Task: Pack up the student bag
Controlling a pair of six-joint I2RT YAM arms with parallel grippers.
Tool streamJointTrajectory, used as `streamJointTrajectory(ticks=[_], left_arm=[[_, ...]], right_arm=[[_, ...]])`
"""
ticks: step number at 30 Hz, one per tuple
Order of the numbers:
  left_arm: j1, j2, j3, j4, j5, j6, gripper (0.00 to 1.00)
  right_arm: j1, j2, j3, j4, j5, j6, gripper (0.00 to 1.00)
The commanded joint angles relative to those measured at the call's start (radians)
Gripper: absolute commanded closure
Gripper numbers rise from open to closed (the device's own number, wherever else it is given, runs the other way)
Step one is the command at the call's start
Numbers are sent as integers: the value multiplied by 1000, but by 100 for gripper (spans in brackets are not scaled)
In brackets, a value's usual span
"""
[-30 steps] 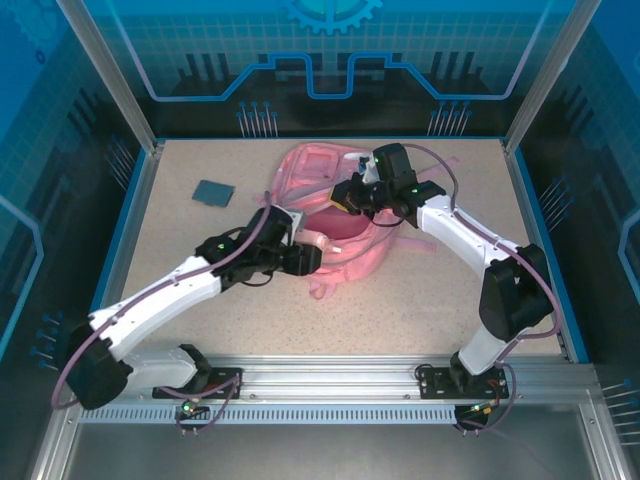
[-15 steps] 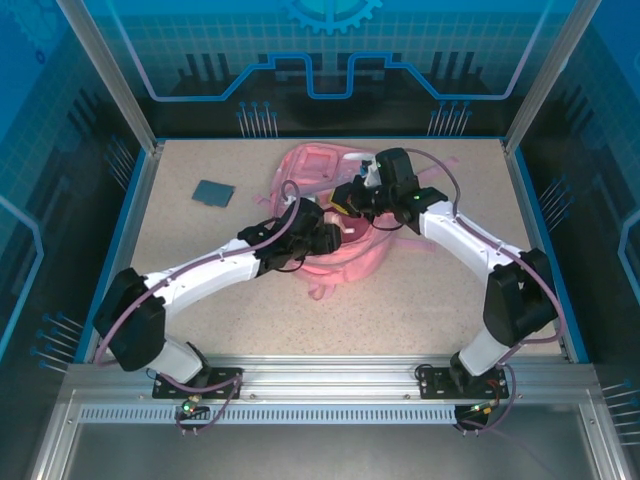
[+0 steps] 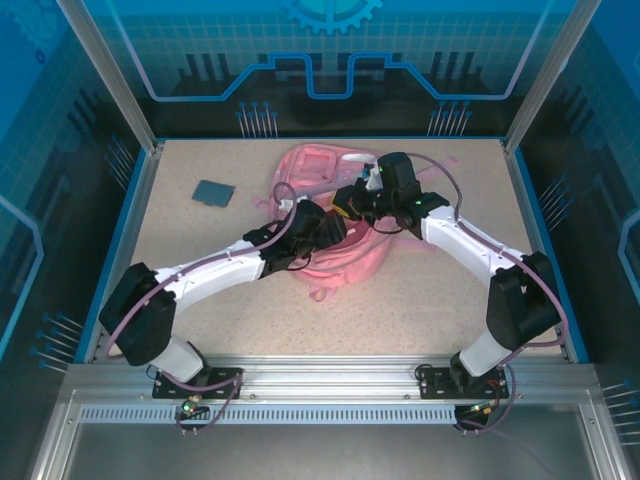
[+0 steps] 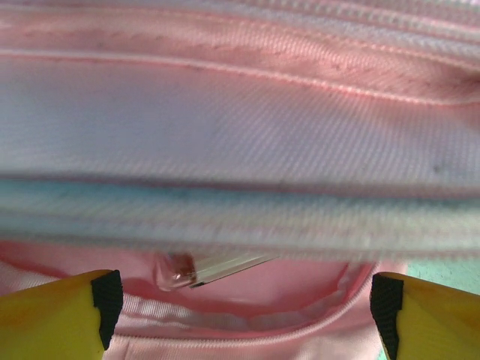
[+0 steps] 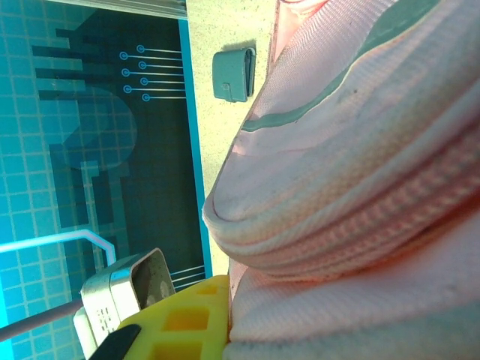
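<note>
From above, the pink student bag lay on the bench toward its far edge, with a flat dark blue item well apart to its left. The left gripper and right gripper both sat at its mouth. At the left wrist, the jaws stood wide apart, empty, with bag fabric just ahead. At the right wrist, the gripper was closed, pinching bag fabric.

The left arm has stretched farther out, carrying the left gripper from the near-left edge of the student bag to over its middle; its elbow has swung right and away from the near edge, and its fingers now stand wider apart
</note>
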Motion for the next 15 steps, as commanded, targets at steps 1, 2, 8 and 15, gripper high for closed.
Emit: streamJointTrajectory(ticks=[1,2,8,15], left_arm=[[-1,-95,-68,13,54,9,15],[-2,-109,-86,11,70,15,17],[-5,-103,-173,90,127,5,51],[-5,9,-172,230,8,-1,68]], right_arm=[[12,-42,6,41,-66,-11,100],[13,-42,8,40,-65,-14,100],[15,-45,2,41,-64,-13,100],[18,-69,-8,29,-64,-14,100]])
